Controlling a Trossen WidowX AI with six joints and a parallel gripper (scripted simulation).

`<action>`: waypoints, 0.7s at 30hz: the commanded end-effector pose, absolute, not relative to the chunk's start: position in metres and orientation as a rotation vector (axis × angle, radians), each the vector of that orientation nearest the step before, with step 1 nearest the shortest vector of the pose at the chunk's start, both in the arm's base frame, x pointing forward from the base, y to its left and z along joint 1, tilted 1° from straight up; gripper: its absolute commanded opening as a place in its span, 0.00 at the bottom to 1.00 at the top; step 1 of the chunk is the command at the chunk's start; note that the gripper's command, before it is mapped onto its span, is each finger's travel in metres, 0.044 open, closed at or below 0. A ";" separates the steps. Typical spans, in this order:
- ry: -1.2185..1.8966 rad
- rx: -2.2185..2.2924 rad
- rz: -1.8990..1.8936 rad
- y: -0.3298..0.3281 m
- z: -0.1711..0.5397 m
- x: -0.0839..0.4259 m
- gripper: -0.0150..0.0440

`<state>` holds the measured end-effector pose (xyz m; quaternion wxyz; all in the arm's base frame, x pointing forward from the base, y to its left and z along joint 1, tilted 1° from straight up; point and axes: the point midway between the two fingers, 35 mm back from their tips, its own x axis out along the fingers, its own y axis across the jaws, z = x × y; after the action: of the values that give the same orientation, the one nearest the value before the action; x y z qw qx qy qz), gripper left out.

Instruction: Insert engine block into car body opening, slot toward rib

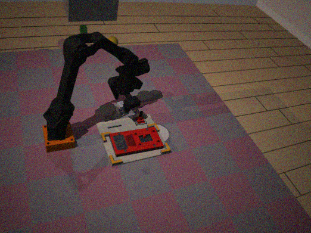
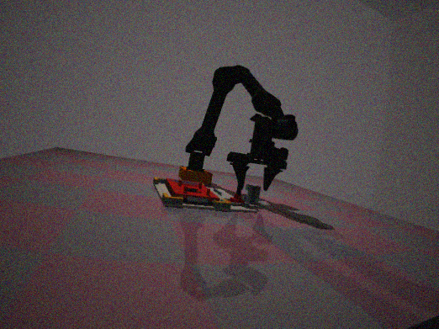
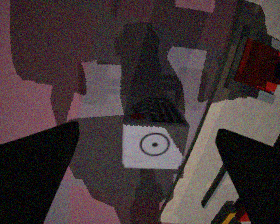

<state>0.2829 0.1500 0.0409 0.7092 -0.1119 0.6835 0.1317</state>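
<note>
The engine block (image 1: 120, 104) (image 2: 252, 194) (image 3: 151, 145) is a small grey block beside the white board, with a pale circle-marked face and a dark ribbed side in the wrist view. My gripper (image 1: 121, 105) (image 3: 150, 132) is open and empty. Its fingers stand wide on either side of the block in the wrist view, and the block looks a little below the tips. The red car body (image 1: 134, 149) (image 2: 176, 185) lies flat between yellow corner brackets on the board. Its notched opening (image 1: 146, 137) shows the dark inside.
The white board (image 1: 128, 123) (image 3: 200, 152) lies just beside the block. A small red part (image 1: 140, 120) (image 3: 254, 64) with a black knob in the top camera sits at its edge, near one finger. A white disc (image 1: 164, 133) lies beside the board. A grey bin (image 1: 93, 8) stands far back.
</note>
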 end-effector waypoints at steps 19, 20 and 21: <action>1.520 -0.254 0.289 0.149 0.017 0.282 0.73; 1.520 -0.254 0.289 0.149 0.017 0.282 0.69; 1.520 -0.254 0.289 0.149 0.017 0.282 0.64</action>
<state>0.2816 0.1497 0.0179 0.7072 -0.1131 0.6854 0.1315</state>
